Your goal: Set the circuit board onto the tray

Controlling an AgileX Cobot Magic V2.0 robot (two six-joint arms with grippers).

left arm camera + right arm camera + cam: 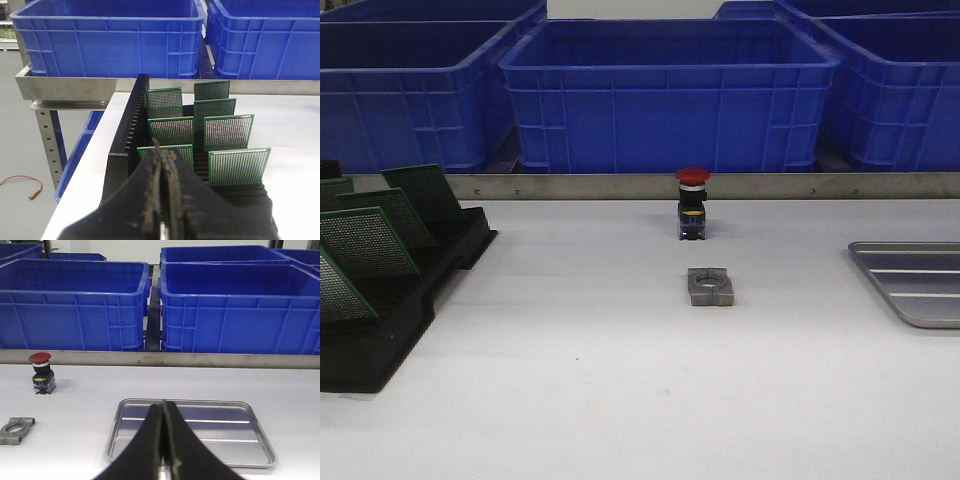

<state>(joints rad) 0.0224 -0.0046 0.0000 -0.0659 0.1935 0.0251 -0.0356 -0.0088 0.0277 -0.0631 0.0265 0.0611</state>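
Note:
Several green perforated circuit boards (365, 240) stand upright in a black slotted rack (380, 340) at the table's left. In the left wrist view my left gripper (163, 150) is shut with nothing between its fingers, its tips over the nearest board (186, 152) of the rack's (131, 120) left column; contact cannot be judged. The silver-grey ridged tray (920, 285) lies empty at the right edge. My right gripper (164, 405) is shut and empty, hovering over the tray's (220, 432) near side. Neither gripper appears in the front view.
A red-capped push button (692, 205) stands mid-table at the back, with a grey metal clamp block (710, 287) in front of it. Big blue crates (670, 95) line a metal shelf behind the table. The table's left edge drops off beside the rack.

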